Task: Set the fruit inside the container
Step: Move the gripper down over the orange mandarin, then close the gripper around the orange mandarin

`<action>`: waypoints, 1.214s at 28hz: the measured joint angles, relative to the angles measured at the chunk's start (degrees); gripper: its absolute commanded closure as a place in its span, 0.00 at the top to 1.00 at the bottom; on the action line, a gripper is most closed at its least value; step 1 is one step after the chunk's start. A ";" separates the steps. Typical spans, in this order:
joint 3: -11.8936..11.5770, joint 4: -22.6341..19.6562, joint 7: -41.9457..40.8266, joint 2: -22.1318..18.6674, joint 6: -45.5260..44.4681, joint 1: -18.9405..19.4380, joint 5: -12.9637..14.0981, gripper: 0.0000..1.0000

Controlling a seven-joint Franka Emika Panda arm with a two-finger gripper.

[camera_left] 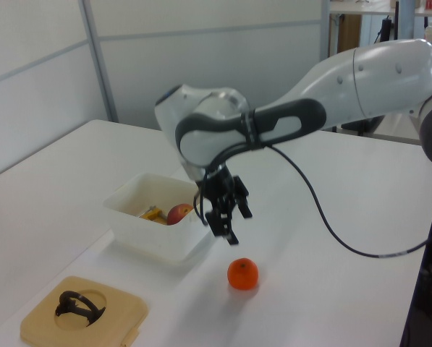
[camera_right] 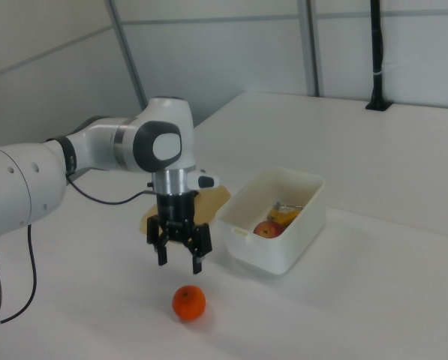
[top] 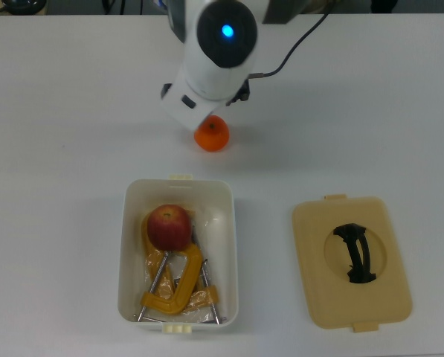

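The white container (top: 178,253) sits in the lower left of the top view, its long axis running from the frame's top to its bottom, with a cream latch tab at each short end. Inside it, the red apple (top: 169,227) rests in the upper half on yellow C-clamps (top: 174,281), whose metal screws point toward the lower end. In the left view only the top of the apple (camera_left: 179,213) shows above the tub wall.

The orange (top: 212,134) lies on the white table (top: 370,111) outside the container, just beyond its upper short end; its upper-left part is covered in the top view by the arm's wrist.

The gripper (camera_right: 180,248) hangs above the orange (camera_right: 188,302) in the right view, apart from it, fingers pointing down, jaws spread wide and empty.

The beige lid (top: 352,260) with black handle lies flat at the lower right of the top view, well apart from the tub.

No writing or labels can be read.
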 measured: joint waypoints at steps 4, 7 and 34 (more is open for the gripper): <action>0.03 -3.98 -0.06 0.72 0.01 2.00 -0.48 1.00; 0.03 -5.35 -0.06 1.98 0.12 2.80 -1.14 1.00; -0.03 -5.61 -0.08 6.78 7.95 2.95 -6.07 0.05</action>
